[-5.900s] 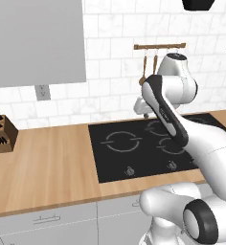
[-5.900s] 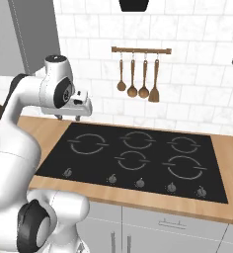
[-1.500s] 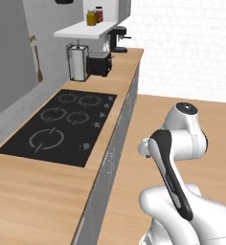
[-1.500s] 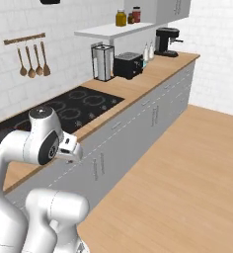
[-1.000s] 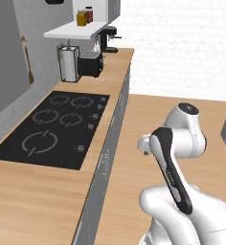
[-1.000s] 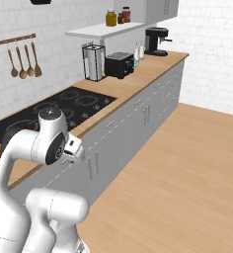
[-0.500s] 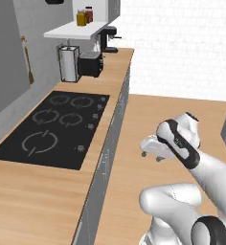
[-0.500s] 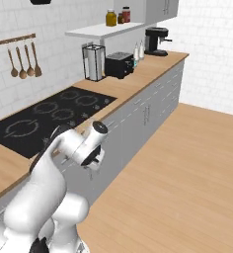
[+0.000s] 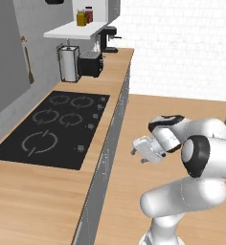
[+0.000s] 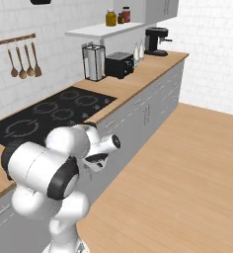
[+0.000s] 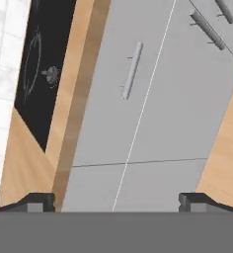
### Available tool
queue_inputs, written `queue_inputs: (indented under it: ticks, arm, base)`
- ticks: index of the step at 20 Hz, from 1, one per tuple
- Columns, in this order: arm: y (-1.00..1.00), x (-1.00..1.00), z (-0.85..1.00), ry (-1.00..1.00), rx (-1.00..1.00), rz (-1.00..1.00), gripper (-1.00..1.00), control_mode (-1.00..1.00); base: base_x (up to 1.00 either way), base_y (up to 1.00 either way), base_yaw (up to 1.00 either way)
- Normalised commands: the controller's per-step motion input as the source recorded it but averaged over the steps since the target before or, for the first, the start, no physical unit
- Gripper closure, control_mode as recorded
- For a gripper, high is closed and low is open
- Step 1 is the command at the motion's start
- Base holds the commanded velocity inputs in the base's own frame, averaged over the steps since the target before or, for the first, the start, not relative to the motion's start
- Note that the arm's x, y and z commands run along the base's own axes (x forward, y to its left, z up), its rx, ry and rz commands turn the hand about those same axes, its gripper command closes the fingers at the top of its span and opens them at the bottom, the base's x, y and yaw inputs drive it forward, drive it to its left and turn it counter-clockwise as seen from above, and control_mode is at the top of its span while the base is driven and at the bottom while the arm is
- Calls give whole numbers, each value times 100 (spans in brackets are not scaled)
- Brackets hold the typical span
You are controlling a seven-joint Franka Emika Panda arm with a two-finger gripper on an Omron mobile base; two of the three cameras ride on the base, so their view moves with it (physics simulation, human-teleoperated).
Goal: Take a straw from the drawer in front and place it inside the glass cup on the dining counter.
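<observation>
My gripper [image 9: 137,155] hangs over the wood floor beside the grey cabinet fronts [image 9: 111,152], its hand turned toward them. In the right base view the gripper [image 10: 97,163] sits low in front of the arm's folded elbow. The hand view has the gripper [image 11: 118,202] open, both dark tips wide apart with nothing between them, facing a grey cabinet front with a bar handle [image 11: 132,70]. The straw, the glass cup and the dining counter are out of view.
A wood counter carries a black cooktop [image 9: 57,124], a toaster [image 9: 90,63] and a coffee machine [image 9: 107,38]. Wooden utensils [image 10: 22,62] hang on the tiled wall. Open wood floor [image 10: 187,168] stretches to the right of the cabinets.
The arm has turned its hand toward the cabinet fronts. The jaws stayed open. The kitchen view has barely shifted in the last second.
</observation>
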Motion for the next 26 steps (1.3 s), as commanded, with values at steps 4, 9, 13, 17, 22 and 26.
queue_inputs:
  ticks: [4,9,13,17,22,26]
  arm:
    - [49,49,-27,29,10,-3,-100,-100]
    - [10,11,-45,15,8,0,-100,-100]
    - [22,10,-37,-3,12,0,-100,-100]
    - [42,28,-34,-6,8,0,-100,-100]
    - [43,28,-16,0,6,0,-100,-100]
    - [33,25,-4,0,5,0,-100,-100]
  base:
    - [0,0,0]
    - [0,0,0]
    - [0,0,0]
    - [0,0,0]
    - [0,0,0]
    - [0,0,0]
